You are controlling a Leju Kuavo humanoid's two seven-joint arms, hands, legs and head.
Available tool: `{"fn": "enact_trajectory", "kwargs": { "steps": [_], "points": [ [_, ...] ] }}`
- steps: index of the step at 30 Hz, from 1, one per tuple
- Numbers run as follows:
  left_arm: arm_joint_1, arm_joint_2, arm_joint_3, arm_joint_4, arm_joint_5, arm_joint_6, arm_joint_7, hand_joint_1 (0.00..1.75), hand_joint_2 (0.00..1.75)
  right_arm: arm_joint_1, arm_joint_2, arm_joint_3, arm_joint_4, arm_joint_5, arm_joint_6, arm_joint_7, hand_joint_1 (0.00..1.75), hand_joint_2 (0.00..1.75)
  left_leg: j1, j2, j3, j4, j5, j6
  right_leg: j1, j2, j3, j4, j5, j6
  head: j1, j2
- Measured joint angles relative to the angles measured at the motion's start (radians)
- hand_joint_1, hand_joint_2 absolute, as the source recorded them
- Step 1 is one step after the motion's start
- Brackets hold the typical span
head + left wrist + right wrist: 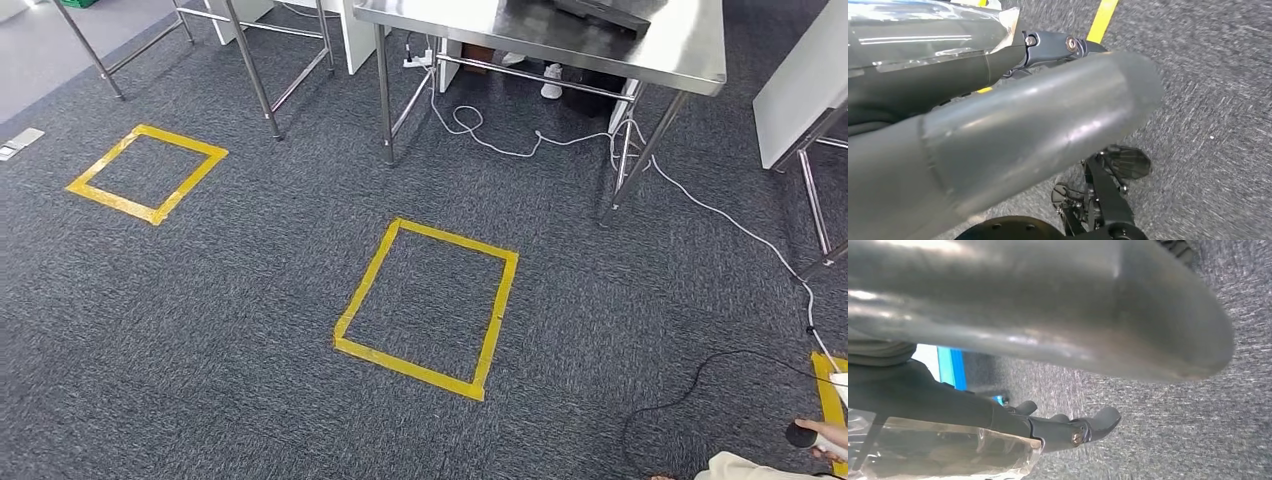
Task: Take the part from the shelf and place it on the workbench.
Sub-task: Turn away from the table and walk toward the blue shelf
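Basically both hands, left [998, 145] & right [1048, 315], hang over carpet [250, 300] (fingers' state unclear, no part seen).

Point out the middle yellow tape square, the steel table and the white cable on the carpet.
middle yellow tape square [366, 282]: head view, on its left tape strip.
steel table [690, 52]: head view, on the bare tabletop's right end.
white cable [720, 217]: head view, on its run across the carpet.
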Motion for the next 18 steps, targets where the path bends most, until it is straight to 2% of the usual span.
{"fn": "enact_trajectory", "kwargs": {
  "steps": [1, 2, 3, 4, 5, 7, 8, 9, 10, 12, 13, 14, 15, 16, 18],
  "points": [
    [0.0, 0.0, 0.0, 0.0, 0.0, 0.0, 0.0, 0.0, 0.0, 0.0, -0.001, 0.0, 0.0, 0.0, 0.0, 0.0, 0.0, 0.0, 0.003, -0.011, -0.001, 0.002, 0.0, -0.005, -0.006, 0.011, 0.033, -0.07, 0.031, 0.014, 0.0, 0.0],
    [0.0, -0.001, 0.0, 0.0, 0.0, 0.0, -0.001, 0.0, 0.0, 0.001, -0.001, 0.0, 0.0, 0.0, 0.0, 0.0, 0.0, 0.0, 0.003, -0.021, -0.003, 0.007, -0.001, -0.011, -0.01, 0.028, 0.062, -0.137, 0.057, 0.021, 0.002, 0.0],
    [0.0, -0.001, 0.0, 0.0, 0.0, 0.0, -0.001, 0.0, 0.0, 0.001, -0.002, 0.0, 0.001, 0.0, 0.0, 0.0, 0.0, 0.0, 0.002, -0.029, -0.007, 0.012, -0.002, -0.018, -0.012, 0.041, 0.083, -0.188, 0.075, 0.021, 0.002, 0.0],
    [0.0, -0.001, 0.0, 0.0, 0.0, 0.0, -0.002, 0.0, 0.0, 0.0, -0.002, 0.0, 0.001, 0.0, 0.0, 0.0, 0.0, 0.0, 0.001, -0.036, -0.011, 0.015, -0.002, -0.025, -0.012, 0.052, 0.092, -0.214, 0.082, 0.016, 0.002, 0.0],
    [0.0, -0.001, 0.0, 0.0, -0.001, 0.0, -0.002, 0.0, 0.0, 0.0, -0.003, 0.0, 0.002, -0.001, 0.0, 0.0, 0.0, 0.0, 0.002, -0.042, -0.015, 0.017, -0.001, -0.032, -0.009, 0.052, 0.091, -0.219, 0.083, 0.007, 0.002, 0.0],
    [0.001, 0.0, 0.0, 0.0, -0.001, 0.0, -0.003, 0.0, 0.0, -0.001, -0.002, 0.0, 0.002, -0.001, 0.0, 0.001, 0.0, 0.0, 0.006, -0.051, -0.02, 0.018, 0.0, -0.043, -0.014, 0.035, 0.096, -0.222, 0.088, -0.009, 0.001, 0.0],
    [0.001, 0.0, 0.0, 0.0, -0.001, 0.0, -0.003, 0.0, 0.0, -0.002, -0.002, -0.001, 0.002, -0.002, 0.0, 0.001, 0.0, 0.0, 0.008, -0.048, -0.025, 0.024, -0.003, -0.048, -0.018, 0.028, 0.1, -0.224, 0.091, -0.015, 0.001, 0.0],
    [0.001, 0.0, 0.0, 0.0, -0.002, 0.0, -0.003, 0.0, 0.0, -0.002, -0.002, -0.001, 0.002, -0.002, 0.0, 0.002, 0.0, 0.0, 0.009, -0.034, -0.033, 0.042, -0.015, -0.052, -0.022, 0.02, 0.102, -0.227, 0.094, -0.022, -0.002, 0.0],
    [0.001, -0.001, 0.0, 0.0, -0.002, 0.0, -0.003, 0.0, 0.0, -0.001, -0.001, -0.001, 0.002, -0.002, 0.0, 0.002, 0.0, 0.0, 0.01, -0.015, -0.051, 0.08, -0.039, -0.056, -0.023, 0.012, 0.103, -0.227, 0.094, -0.027, -0.005, 0.0],
    [0.001, -0.002, 0.0, 0.001, -0.002, 0.0, -0.004, 0.0, 0.0, 0.0, -0.001, -0.002, 0.002, -0.002, 0.0, 0.004, 0.0, 0.0, 0.015, 0.018, -0.106, 0.198, -0.102, -0.067, -0.018, -0.007, 0.104, -0.228, 0.093, -0.036, -0.011, 0.0],
    [0.001, -0.002, 0.0, 0.001, -0.002, 0.0, -0.004, 0.0, 0.0, 0.001, -0.001, -0.003, 0.002, -0.002, 0.0, 0.005, 0.0, 0.0, 0.019, 0.025, -0.136, 0.258, -0.126, -0.072, -0.017, -0.017, 0.104, -0.227, 0.092, -0.038, -0.011, 0.0],
    [0.001, -0.002, 0.0, 0.001, -0.002, 0.0, -0.004, 0.0, 0.0, 0.001, -0.002, -0.003, 0.002, -0.002, 0.0, 0.006, 0.0, 0.0, 0.024, 0.029, -0.153, 0.291, -0.132, -0.076, -0.016, -0.026, 0.104, -0.227, 0.092, -0.038, -0.011, 0.0],
    [0.002, -0.002, 0.0, 0.001, -0.002, 0.0, -0.004, 0.0, 0.0, 0.0, -0.002, -0.004, 0.002, -0.002, 0.0, 0.006, 0.0, 0.0, 0.028, 0.032, -0.155, 0.292, -0.121, -0.08, -0.016, -0.034, 0.105, -0.227, 0.091, -0.038, -0.011, 0.0],
    [0.002, -0.002, 0.0, 0.001, -0.002, 0.0, -0.004, 0.0, 0.0, -0.001, -0.002, -0.004, 0.002, -0.002, 0.0, 0.006, 0.0, 0.0, 0.033, 0.038, -0.137, 0.256, -0.094, -0.083, -0.017, -0.042, 0.107, -0.227, 0.089, -0.036, -0.011, 0.0],
    [0.001, -0.002, 0.0, 0.001, -0.002, 0.001, -0.004, 0.0, 0.0, -0.002, -0.002, -0.005, 0.002, -0.002, -0.001, 0.007, 0.0, 0.0, 0.039, 0.068, -0.067, 0.125, -0.034, -0.09, -0.017, -0.056, 0.112, -0.227, 0.083, -0.028, -0.012, 0.0]
  ]
}}
